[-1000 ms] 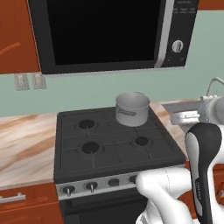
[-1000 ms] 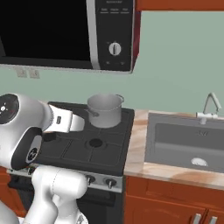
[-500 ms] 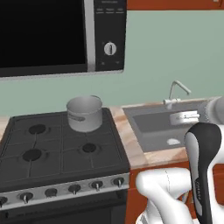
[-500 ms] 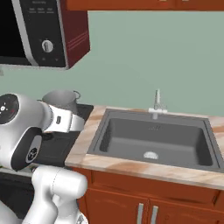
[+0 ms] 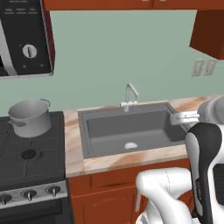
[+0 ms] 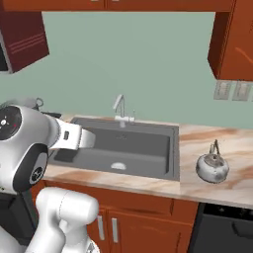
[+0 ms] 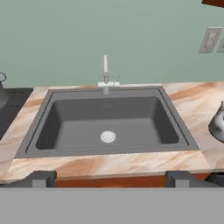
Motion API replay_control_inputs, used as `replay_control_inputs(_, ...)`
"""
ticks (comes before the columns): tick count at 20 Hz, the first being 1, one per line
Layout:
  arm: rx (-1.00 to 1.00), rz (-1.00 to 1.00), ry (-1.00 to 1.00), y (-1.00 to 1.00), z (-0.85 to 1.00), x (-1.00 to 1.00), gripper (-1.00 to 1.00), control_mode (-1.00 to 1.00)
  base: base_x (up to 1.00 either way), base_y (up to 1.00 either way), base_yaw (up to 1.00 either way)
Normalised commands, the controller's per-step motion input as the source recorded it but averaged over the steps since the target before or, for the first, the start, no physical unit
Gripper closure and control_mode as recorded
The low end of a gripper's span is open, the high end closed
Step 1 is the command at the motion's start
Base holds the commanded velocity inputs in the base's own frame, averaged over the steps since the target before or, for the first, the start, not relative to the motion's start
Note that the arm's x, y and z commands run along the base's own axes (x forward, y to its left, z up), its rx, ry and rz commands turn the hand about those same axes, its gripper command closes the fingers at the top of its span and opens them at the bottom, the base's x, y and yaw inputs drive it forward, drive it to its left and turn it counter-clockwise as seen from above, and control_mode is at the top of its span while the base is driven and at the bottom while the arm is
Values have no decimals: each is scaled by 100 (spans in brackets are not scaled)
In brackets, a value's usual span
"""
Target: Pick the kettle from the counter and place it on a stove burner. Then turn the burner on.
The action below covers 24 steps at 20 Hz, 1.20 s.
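Observation:
The kettle (image 6: pixel 212 166), small, shiny and silver-white with a thin dark handle, stands on the beige counter (image 6: pixel 237 143) right of the sink. In the hand view the kettle (image 7: pixel 218 124) is cut off by the right edge. My gripper (image 7: pixel 111 178) is open, its two dark fingertips (image 7: pixel 42 177) far apart with nothing between them. It hovers in front of the sink, well left of the kettle. A stove burner (image 5: pixel 28 154) lies under the black grate at the left of the left base view.
A dark grey sink (image 5: pixel 131 127) with a faucet (image 5: pixel 129 94) is set into the counter (image 5: pixel 73 148). A grey steel pot (image 5: pixel 29 117) sits on the stove's back burner. A microwave (image 5: pixel 22 39) hangs above the stove. Wall outlets (image 6: pixel 232 90) sit under an upper cabinet (image 6: pixel 232 39).
The base has driven right, so the whole scene slid left: the stove moved from the middle to the left edge, the sink came to the centre and the kettle came into view.

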Motion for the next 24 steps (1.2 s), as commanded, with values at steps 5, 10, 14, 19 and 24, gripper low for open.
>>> replay_control_inputs(5, 0, 0, 0, 0, 0, 0, -100, 100, -1, -100, -2)
replay_control_inputs(10, 0, 0, 0, 0, 0, 0, -100, 100, 0, -94, 0)
replay_control_inputs(14, 0, 0, 0, 0, 0, 0, -100, 100, 0, -81, 0)
replay_control_inputs(19, 0, 0, 0, 0, 0, 0, -100, 100, -2, -27, 0)
replay_control_inputs(24, 0, 0, 0, 0, 0, 0, -100, 100, 0, 0, 0)
